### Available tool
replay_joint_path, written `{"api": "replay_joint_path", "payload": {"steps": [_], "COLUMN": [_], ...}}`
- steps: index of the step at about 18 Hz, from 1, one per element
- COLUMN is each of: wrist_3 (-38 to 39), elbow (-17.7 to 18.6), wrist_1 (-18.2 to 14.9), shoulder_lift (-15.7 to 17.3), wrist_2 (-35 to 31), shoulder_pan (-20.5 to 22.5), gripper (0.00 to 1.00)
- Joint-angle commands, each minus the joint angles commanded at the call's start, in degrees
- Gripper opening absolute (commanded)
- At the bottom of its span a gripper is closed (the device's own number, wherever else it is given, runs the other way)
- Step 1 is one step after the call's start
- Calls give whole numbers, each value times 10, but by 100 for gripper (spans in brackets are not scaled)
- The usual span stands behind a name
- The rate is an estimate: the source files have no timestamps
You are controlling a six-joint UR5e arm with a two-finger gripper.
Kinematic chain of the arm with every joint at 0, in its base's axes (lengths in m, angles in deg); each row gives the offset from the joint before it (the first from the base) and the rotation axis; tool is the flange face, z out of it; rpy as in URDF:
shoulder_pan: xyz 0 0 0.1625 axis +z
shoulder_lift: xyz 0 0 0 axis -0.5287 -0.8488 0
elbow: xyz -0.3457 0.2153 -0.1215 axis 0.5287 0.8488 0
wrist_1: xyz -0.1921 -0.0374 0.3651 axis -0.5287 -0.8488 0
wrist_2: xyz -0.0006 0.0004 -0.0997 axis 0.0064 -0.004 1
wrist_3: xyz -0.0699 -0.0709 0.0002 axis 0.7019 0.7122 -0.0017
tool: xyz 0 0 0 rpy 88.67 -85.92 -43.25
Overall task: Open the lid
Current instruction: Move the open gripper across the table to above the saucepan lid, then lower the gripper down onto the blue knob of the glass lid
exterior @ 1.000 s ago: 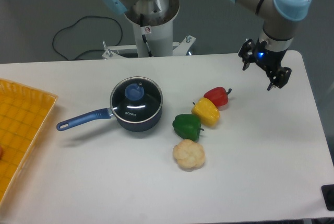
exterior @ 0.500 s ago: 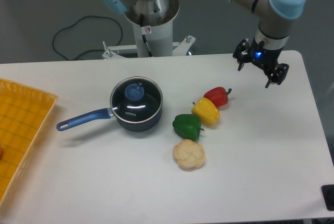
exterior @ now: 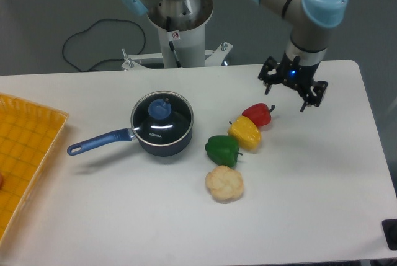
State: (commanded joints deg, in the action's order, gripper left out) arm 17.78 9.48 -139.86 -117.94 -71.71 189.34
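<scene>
The lid is round dark glass with a thin metal rim, white lettering and a blue knob. It sits closed on a dark blue saucepan with a long blue handle pointing left. My gripper hangs open and empty above the table at the right, just right of the red pepper and far from the lid.
A red pepper, a yellow pepper, a green pepper and a pale cauliflower-like piece lie in a diagonal row between the pan and the gripper. A yellow tray sits at the left edge. The arm's base stands behind.
The gripper has moved left along the back of the table, from near the right edge to beside the red pepper. The lid and pan have not moved.
</scene>
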Motion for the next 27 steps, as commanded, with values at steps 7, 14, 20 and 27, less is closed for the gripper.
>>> {"api": "replay_joint_path", "payload": {"steps": [7, 14, 20, 27], "wrist_3": [20, 57, 115, 172], "elbow": [37, 108, 149, 171], "wrist_1": [-1, -1, 19, 54], "shoulder_lift": [32, 112, 152, 138], "wrist_2": [-25, -23, -51, -69], "shoulder_pan": [-65, -111, -169, -239], "gripper": [100, 99, 99, 99]}}
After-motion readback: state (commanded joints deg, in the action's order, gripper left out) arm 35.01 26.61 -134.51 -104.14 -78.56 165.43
